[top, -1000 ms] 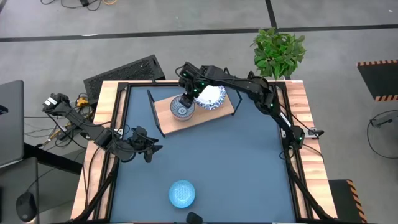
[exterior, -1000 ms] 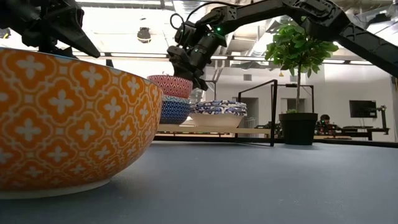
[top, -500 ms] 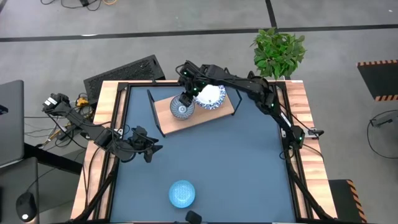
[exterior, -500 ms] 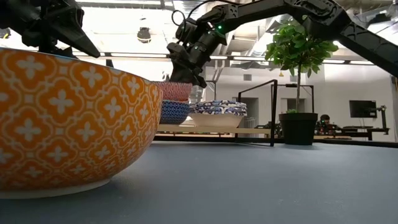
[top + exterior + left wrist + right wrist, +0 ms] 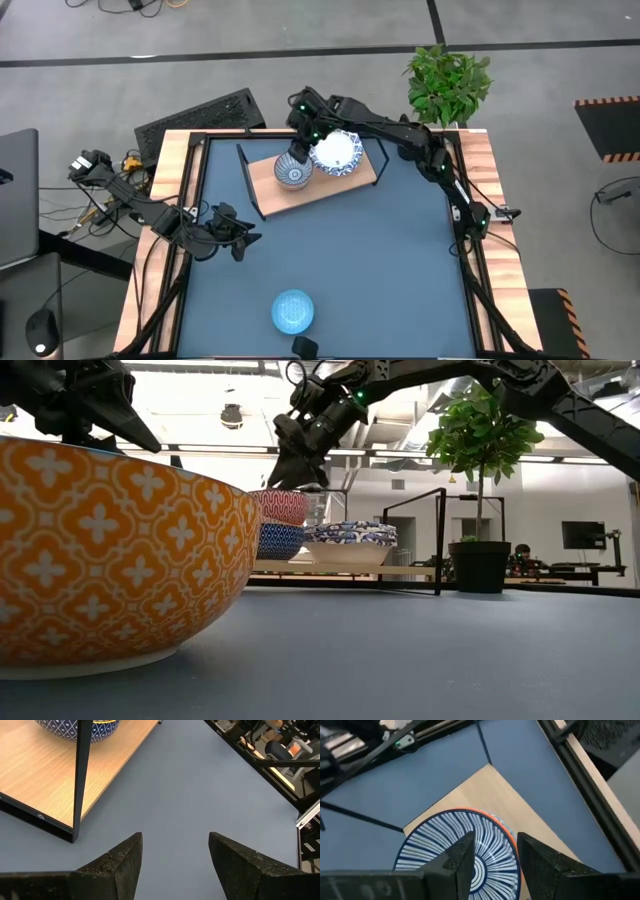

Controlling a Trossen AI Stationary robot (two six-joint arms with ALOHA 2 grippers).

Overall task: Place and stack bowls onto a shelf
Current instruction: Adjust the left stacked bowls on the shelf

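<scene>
The light-wood shelf [image 5: 345, 183] lies at the table's far middle. On it a red-orange bowl [image 5: 283, 507] sits nested in a blue patterned bowl [image 5: 280, 540], and this stack also shows in the high view [image 5: 291, 173]. Beside it stand white bowls with blue rims [image 5: 336, 153]. My right gripper [image 5: 495, 855] is open just above the stack's far side, and its fingers [image 5: 283, 472] are clear of the red-orange rim. My left gripper [image 5: 175, 855] is open and empty at the table's left [image 5: 240, 240]. A bowl that is light blue inside [image 5: 293, 311] stands on its base near the table's near edge.
The shelf's black wire frame [image 5: 245, 172] rises at its ends, with a post in the low view [image 5: 440, 540]. An orange patterned bowl wall [image 5: 110, 550] fills the low view's left. A potted plant [image 5: 448, 80] stands past the far right corner. A black slab [image 5: 200, 118] lies at the far left.
My right gripper has set the red-orange bowl down into the blue patterned bowl and let go. It has then risen and drawn back a little toward the table's far edge. The bowl stays nested on the shelf.
</scene>
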